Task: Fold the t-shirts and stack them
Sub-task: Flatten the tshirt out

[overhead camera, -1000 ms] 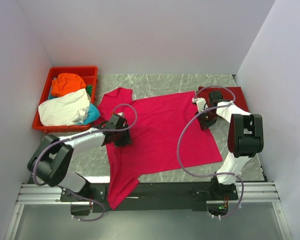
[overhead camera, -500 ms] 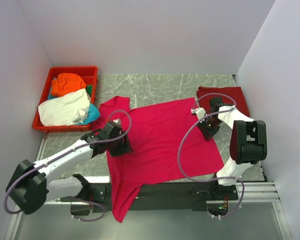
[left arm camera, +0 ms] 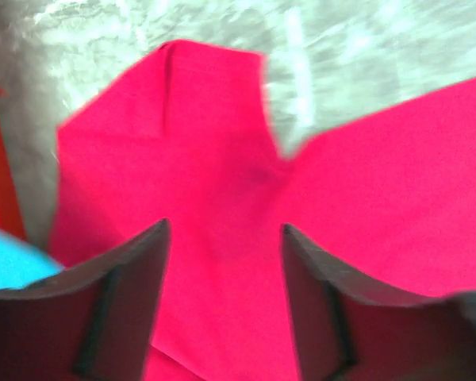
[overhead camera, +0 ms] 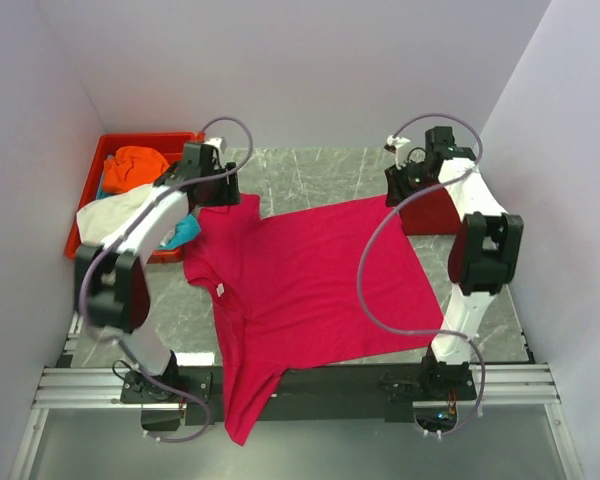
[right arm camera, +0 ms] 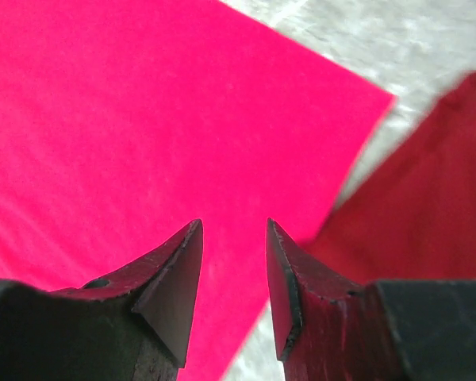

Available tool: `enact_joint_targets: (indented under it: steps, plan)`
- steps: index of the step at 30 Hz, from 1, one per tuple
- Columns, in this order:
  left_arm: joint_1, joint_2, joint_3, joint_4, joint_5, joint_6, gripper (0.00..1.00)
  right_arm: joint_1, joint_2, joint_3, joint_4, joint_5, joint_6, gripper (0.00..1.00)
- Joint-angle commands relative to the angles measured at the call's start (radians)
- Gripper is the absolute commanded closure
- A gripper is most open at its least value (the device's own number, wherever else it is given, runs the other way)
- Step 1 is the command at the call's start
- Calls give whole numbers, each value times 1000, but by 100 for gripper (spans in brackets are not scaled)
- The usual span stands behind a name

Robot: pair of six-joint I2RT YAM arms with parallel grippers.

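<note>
A bright pink-red t-shirt (overhead camera: 310, 275) lies spread flat on the marble table, its lower part hanging over the near edge. My left gripper (overhead camera: 226, 190) hovers open above the shirt's far left sleeve (left arm camera: 166, 143), nothing between its fingers (left arm camera: 143, 270). My right gripper (overhead camera: 398, 190) stands open over the shirt's far right corner (right arm camera: 317, 103), also empty. A darker red t-shirt (overhead camera: 435, 212) lies folded just right of that corner, partly hidden by the right arm; it shows at the right of the right wrist view (right arm camera: 436, 198).
A red plastic tray (overhead camera: 150, 137) at the far left holds an orange shirt (overhead camera: 140, 165), a white shirt (overhead camera: 105, 215) and a teal one (overhead camera: 183, 230). White walls close in the back and both sides. The arm bases stand at the near rail.
Both arms have swung from the shirt's middle out to its far edge, left to the sleeve, right to the corner. Both grippers have opened wider. The shirt now hangs a little further over the near edge.
</note>
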Motion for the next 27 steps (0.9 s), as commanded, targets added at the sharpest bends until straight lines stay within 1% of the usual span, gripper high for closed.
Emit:
enact_joint_targets:
  steps: [1,2,3,4,5,6,8,9,12,18,27]
  plan:
    - [14,188,164,-101,-33,253,40,-7,92,95,-40,-116,58,55]
    - [13,224,186,-103,-45,317,44,-7,115,108,-38,-121,64,55]
    - [13,276,205,-100,-97,368,45,-7,121,112,-33,-125,66,55]
    - [13,291,211,-65,-120,393,46,-7,127,121,-32,-133,67,55]
    - [13,300,203,-40,-136,461,45,-7,137,122,-30,-135,64,55]
    - [13,308,191,-9,-160,494,46,-7,138,115,-30,-135,61,55]
    - [13,317,165,41,-171,586,45,-7,140,108,-29,-127,51,55]
    - [13,329,165,46,-170,608,45,-9,137,91,-23,-127,48,55]
    - [13,369,200,34,-181,632,45,-15,130,73,-3,-127,43,55]
    - [13,439,277,3,-150,637,47,-23,143,86,-10,-136,46,55]
    - [13,498,295,-6,-121,631,49,-27,153,102,-18,-135,49,55]
